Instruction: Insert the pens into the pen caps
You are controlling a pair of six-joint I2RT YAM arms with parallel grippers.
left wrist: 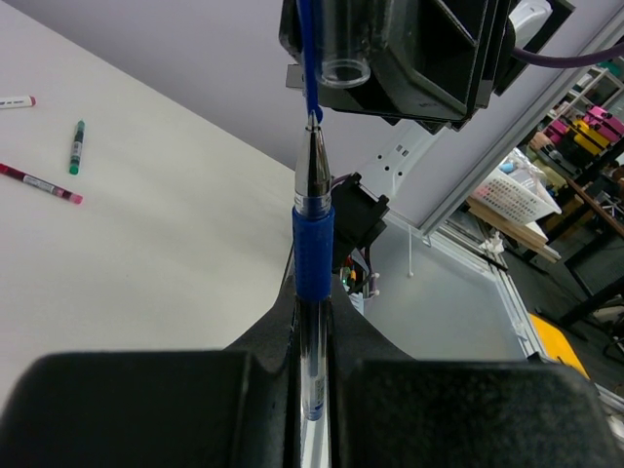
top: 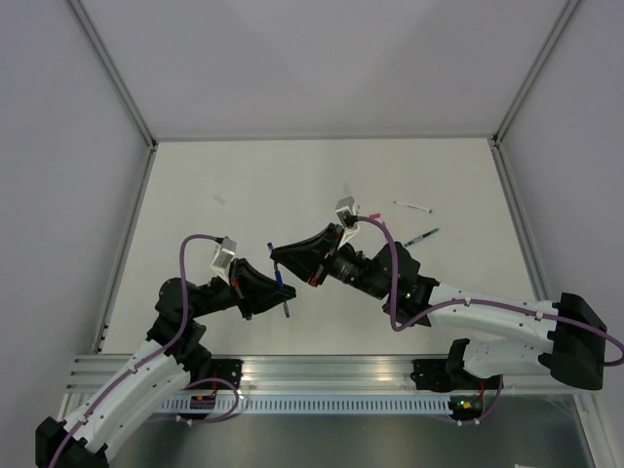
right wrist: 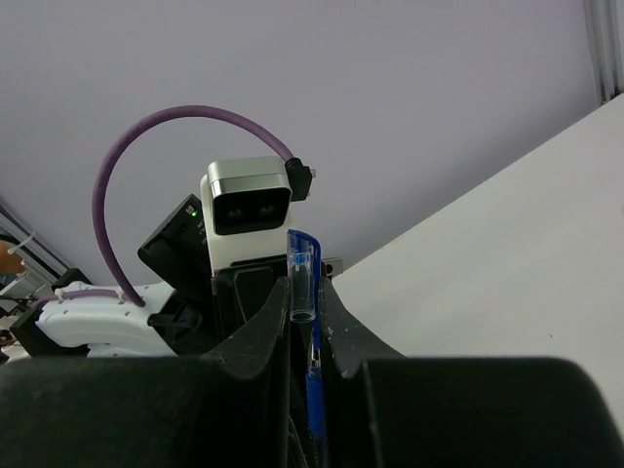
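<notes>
Where the 2 arms meet over the white table (top: pixel 244 185), the left gripper (top: pixel 276 291) (left wrist: pixel 312 297) is clamped on the blue pen (top: pixel 284 297) (left wrist: pixel 314 244). Its 2 fingers pinch the clear barrel just below the blue rubber grip, and the metal tip points away from the wrist.

Just beyond that pen's tip, the right gripper (top: pixel 278 256) (right wrist: pixel 302 297) is closed on a pen cap (left wrist: pixel 341 44) (right wrist: pixel 302 283), a clear tube with a blue clip, held upright between its fingers. From the left wrist, the pen's tip lines up with the blue clip. The tube's open mouth sits just to one side of the tip, so pen and opening are not in line. Whether tip and clip touch cannot be told.

From the right wrist, the left wrist camera (right wrist: pixel 249 210) and its purple cable (right wrist: pixel 146 166) loom right behind the cap.

Well apart from the blue pen, 3 other pens lie flat on the table on the right arm's side: a white pen (top: pixel 413 206) (left wrist: pixel 15 100) with red ends, a green pen (top: pixel 422 237) (left wrist: pixel 76 146) near it, and a red pen (left wrist: pixel 39 182). Seen from above, the red one is mostly hidden behind the right wrist.
</notes>
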